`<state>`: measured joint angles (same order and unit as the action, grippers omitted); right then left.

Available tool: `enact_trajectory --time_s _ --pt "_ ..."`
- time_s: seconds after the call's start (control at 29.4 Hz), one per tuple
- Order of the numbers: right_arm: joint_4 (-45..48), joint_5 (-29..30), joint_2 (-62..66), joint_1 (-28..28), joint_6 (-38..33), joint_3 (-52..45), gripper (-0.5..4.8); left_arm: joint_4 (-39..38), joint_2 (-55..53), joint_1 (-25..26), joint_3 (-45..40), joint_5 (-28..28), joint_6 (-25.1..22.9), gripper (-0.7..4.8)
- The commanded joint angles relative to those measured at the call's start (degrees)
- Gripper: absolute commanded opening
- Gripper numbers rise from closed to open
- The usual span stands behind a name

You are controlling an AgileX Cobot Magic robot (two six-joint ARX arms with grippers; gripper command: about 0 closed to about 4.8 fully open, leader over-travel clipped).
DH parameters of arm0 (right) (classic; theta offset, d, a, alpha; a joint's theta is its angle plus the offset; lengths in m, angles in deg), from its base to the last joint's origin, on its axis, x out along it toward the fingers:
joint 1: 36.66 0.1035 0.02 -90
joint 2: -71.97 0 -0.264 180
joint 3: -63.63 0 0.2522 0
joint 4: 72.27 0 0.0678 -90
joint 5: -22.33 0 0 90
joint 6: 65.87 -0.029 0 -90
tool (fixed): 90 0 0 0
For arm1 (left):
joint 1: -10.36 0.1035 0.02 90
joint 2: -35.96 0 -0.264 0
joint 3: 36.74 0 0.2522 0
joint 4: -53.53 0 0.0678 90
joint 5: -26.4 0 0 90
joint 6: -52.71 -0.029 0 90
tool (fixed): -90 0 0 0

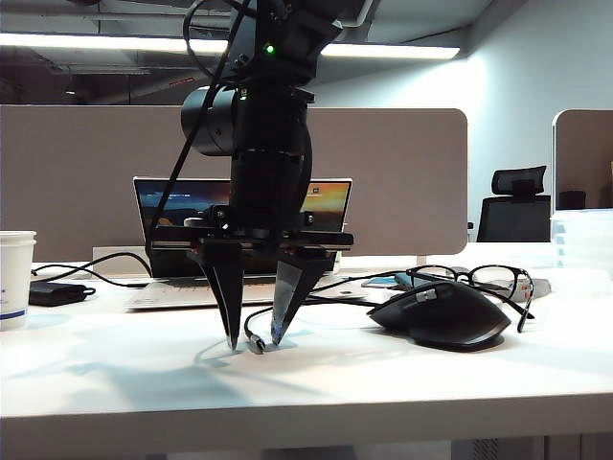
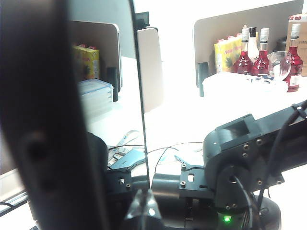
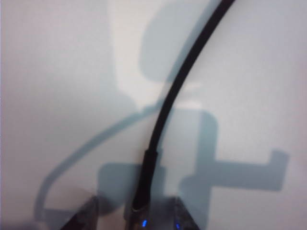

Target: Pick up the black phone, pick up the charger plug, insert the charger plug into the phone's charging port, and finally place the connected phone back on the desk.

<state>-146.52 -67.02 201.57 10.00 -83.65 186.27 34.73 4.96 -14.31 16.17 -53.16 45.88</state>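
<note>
Nearest the exterior camera, the wide smooth white desk [image 1: 115,383] fills the lower frame, its thick front edge along the bottom. At centre frame the right gripper [image 1: 254,340] points straight down, its two dark tapered fingers spread, tips at the desk surface either side of the charger plug [image 1: 257,345], a small connector ending a thin black cable [image 1: 326,287] that trails away to the right. The right wrist view confirms this: the plug's black housing [image 3: 146,177] lies between the two fingertips, not yet pinched. The left gripper is pressed shut; in its wrist view a flat black glossy slab, judged to be the black phone [image 2: 43,120], stands edge-up at left of frame, apparently held, though the grip itself is hidden. Right of centre in the exterior view rest a humped black mouse [image 1: 445,314] and black-rimmed spectacles [image 1: 474,280]. Assessment: phone pick-up appears done; plug pick-up is in hand; insertion and return of the phone remain.
</note>
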Motion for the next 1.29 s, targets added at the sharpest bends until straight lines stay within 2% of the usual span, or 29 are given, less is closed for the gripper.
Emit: enact_trajectory --time_s 0.03,0.17,0.2,0.31,0.37,1.09,1.29 --pt "0.5 -0.5 -0.2 0.1 -0.4 -0.7 2.02 2.6 0.2 -0.1 0.6 0.3 0.0 -0.06" --pt "0.4 -0.6 -0.2 0.1 -0.4 -0.7 1.98 2.6 0.2 -0.1 0.6 0.3 0.0 -0.06" --pt "0.5 -0.6 -0.2 0.1 -0.4 -0.7 1.82 2.6 0.2 -0.1 0.6 0.3 0.0 -0.06" --pt "0.3 -0.7 -0.2 0.1 -0.4 -0.7 0.28 2.6 0.2 -0.1 0.6 0.3 0.0 -0.06" --pt "0.3 -0.7 -0.2 0.1 -0.4 -0.7 -0.03 2.6 0.2 -0.1 0.6 0.3 0.0 -0.06" --pt "-1.0 0.0 -4.3 -1.3 3.7 -0.2 -0.02 2.5 0.2 -0.1 0.6 0.3 0.0 -0.06" --pt "-1.4 5.9 -9.1 -3.4 4.8 -0.2 -0.02 2.2 0.2 -0.1 0.6 0.3 0.0 -0.06"
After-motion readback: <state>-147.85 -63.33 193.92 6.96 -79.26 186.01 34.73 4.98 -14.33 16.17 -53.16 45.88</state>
